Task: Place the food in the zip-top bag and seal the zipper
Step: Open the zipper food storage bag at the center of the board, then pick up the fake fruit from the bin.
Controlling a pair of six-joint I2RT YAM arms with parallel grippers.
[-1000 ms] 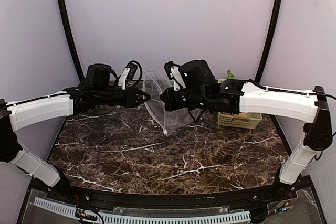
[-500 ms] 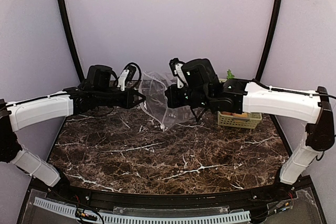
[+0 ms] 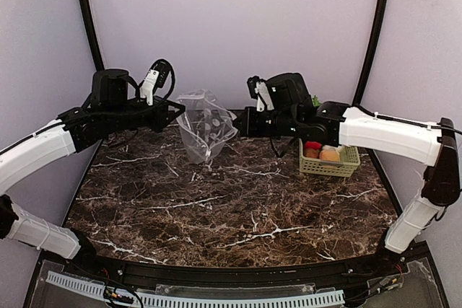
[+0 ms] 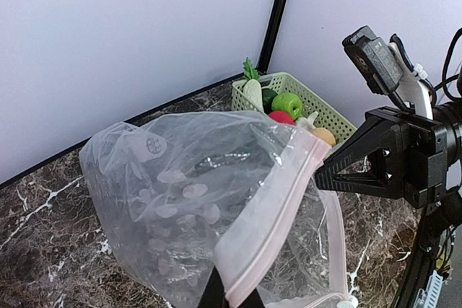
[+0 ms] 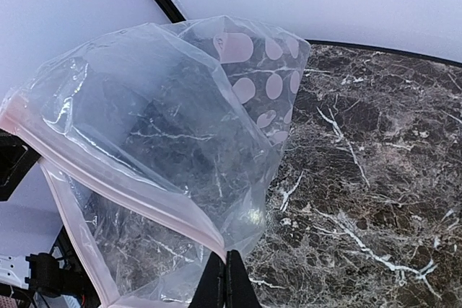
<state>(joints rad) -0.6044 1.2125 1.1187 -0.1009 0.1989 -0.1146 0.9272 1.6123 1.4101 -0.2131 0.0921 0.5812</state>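
The clear zip-top bag (image 3: 206,131) hangs above the marble table, stretched between both grippers. My left gripper (image 3: 179,109) is shut on one side of the mouth. In the left wrist view its tips (image 4: 232,292) pinch the pink-white zipper (image 4: 278,207). My right gripper (image 3: 238,121) is shut on the opposite lip, where its jaws (image 5: 227,261) clamp the zipper (image 5: 108,171). The mouth gapes open between them and the bag (image 5: 166,120) looks empty. The food (image 3: 321,153) lies in the green basket (image 3: 345,167): a radish (image 4: 253,93), a green apple (image 4: 287,103), a red piece (image 4: 280,117) and an orange (image 4: 325,135).
The pale green lattice basket (image 4: 317,110) stands at the back right of the table, below the right forearm (image 3: 382,138). Black frame posts (image 3: 90,34) rise at both back corners in front of the lilac walls.
Both grippers have drawn apart and back, the left arm rising, and the bag's mouth has opened wider. The left gripper has shut on the bag's edge. The basket's food has come into sight.
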